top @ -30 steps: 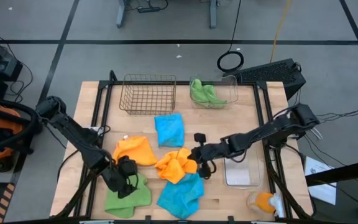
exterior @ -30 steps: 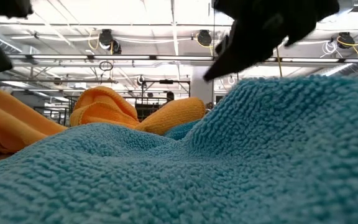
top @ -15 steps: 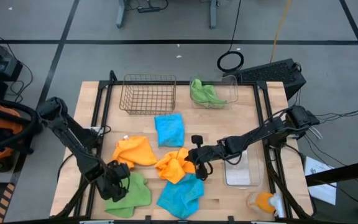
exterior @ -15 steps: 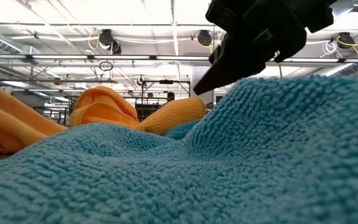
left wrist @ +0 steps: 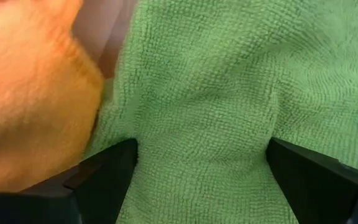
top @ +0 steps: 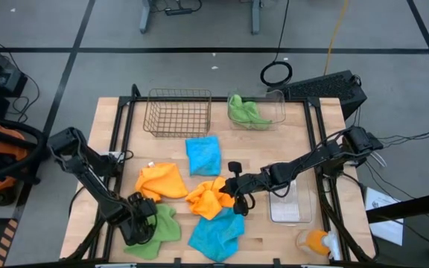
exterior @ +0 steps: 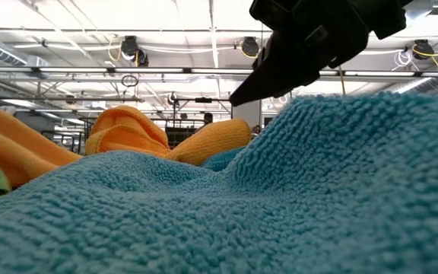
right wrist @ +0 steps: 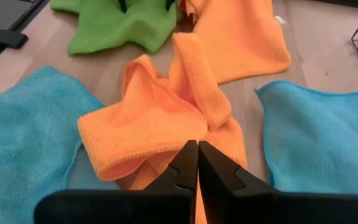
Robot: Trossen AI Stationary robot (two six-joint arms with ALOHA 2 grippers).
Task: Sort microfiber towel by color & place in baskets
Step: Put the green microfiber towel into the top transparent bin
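At the table's near edge I'm seeing my left gripper (top: 136, 221) spread wide over the green towel (top: 157, 231), fingers (left wrist: 104, 180) pressing into the cloth. Beside it a blue towel (top: 216, 232) is lying crumpled. Mid-table, my right gripper (top: 237, 195) is hovering above the bunched orange towel (top: 208, 197), jaws pressed together. No readable labels anywhere. Farther back, the wire basket (top: 177, 113) is sitting empty beside a clear bin (top: 277, 112) holding green cloth.

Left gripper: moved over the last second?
Yes. In the high view the left gripper slid toward the table's near-left corner, away from the wire basket, over the green towel.
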